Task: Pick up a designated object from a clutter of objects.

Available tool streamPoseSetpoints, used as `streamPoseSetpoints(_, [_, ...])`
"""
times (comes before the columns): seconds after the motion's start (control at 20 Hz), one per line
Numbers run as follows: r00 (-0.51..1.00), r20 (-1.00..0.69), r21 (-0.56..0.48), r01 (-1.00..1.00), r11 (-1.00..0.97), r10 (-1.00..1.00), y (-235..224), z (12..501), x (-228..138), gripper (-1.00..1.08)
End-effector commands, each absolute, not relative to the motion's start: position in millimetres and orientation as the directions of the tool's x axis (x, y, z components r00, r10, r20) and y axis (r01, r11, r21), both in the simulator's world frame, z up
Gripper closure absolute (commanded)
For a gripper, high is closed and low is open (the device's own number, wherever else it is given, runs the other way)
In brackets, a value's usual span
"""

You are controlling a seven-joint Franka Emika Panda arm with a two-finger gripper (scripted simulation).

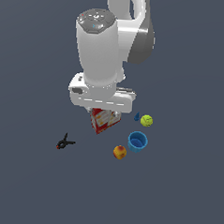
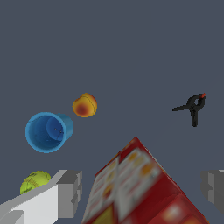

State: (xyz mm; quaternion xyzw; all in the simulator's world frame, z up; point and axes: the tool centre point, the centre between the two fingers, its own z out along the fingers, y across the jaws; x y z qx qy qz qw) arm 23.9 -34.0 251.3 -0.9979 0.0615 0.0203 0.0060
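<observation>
From my end the exterior view gives the whole layout, but the arm's white hand blocks the jaws and the top of the red cereal box there. The tiny blue piece shows up only in this view, right beside the tennis ball.

The wrist view fills in the rest: both grey fingers stand wide apart with the cereal box sitting between them, and I can't see either finger touching it. So the jaws are wide and holding nothing.

The black clamp lies flat on the grey tabletop, well apart from the jaws and off on its own. In the exterior view the clamp is at about 8 o'clock from the cereal box, with bare surface between them.

Other stuff: the blue cup is at roughly 4 o'clock from the box, the apple just beside the cup at its 7 o'clock. The box is the only thing right under the hand.
</observation>
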Motion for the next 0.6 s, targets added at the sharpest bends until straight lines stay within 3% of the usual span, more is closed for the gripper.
streamPoseSetpoints(0.0, [0.981,-0.039,-0.016,-0.19,-0.982,-0.189,-53.4,232.6,33.3,-0.92])
streamPoseSetpoints(0.55, [0.859,-0.022,-0.019,-0.511,-0.859,-0.511,-161.9,130.8,57.9,-0.92])
